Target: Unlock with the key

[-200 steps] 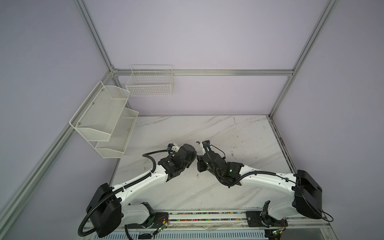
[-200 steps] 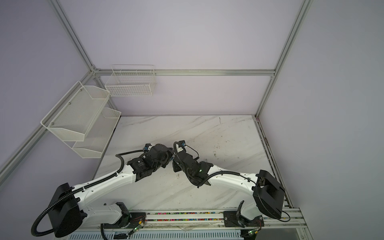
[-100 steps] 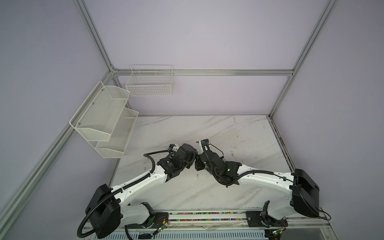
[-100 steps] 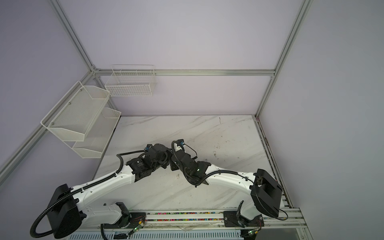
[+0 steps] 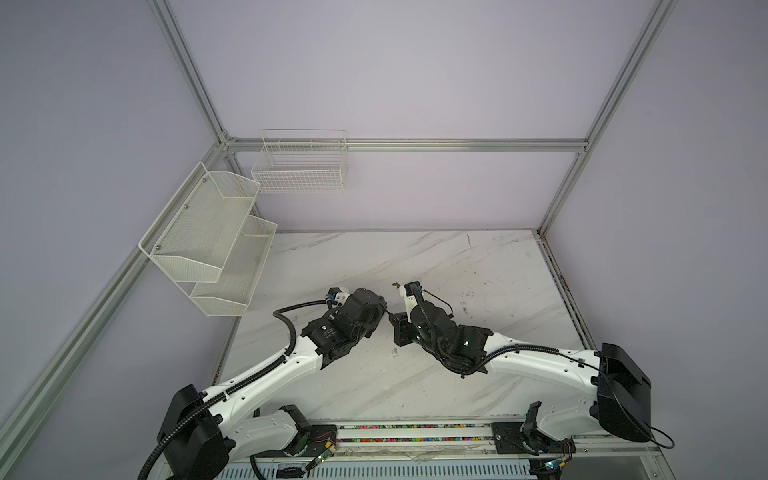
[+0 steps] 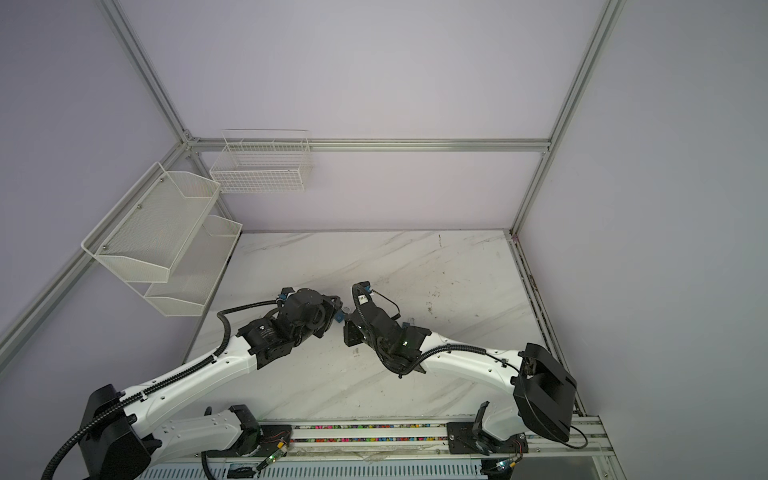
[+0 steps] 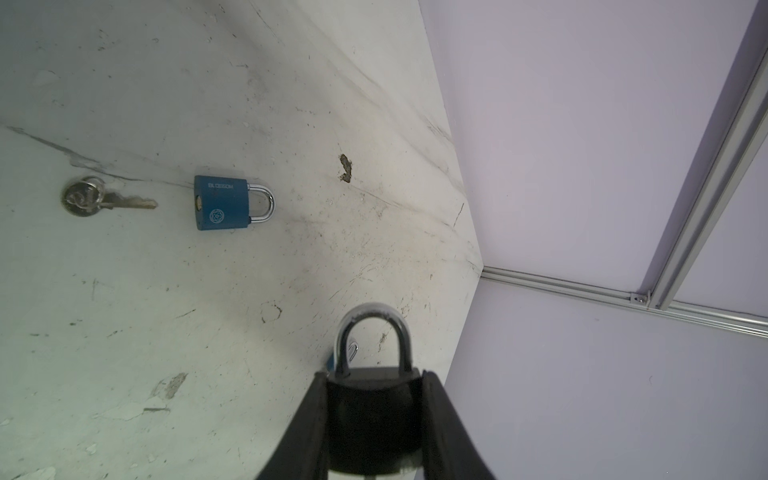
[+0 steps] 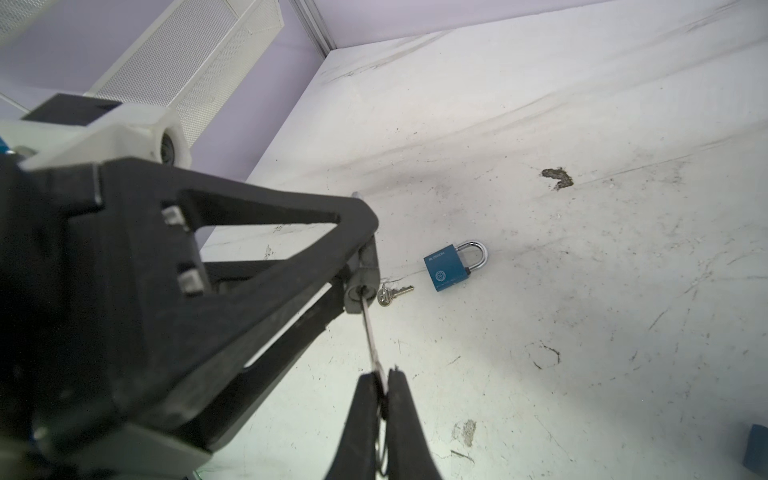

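Note:
My left gripper is shut on a black padlock whose silver shackle sticks out past the fingertips, above the table. In the right wrist view my right gripper is shut on a silver key. The key's blade reaches the keyhole in the underside of the held padlock; how deep it sits I cannot tell. In both top views the left gripper and right gripper meet tip to tip over the middle of the table.
A blue padlock lies flat on the marble table, with a second key on a ring beside its base. Another blue object shows at the frame edge. White mesh shelves and a wire basket hang on the walls.
The right gripper has barely moved and is still close to the left gripper. Both grips are unchanged.

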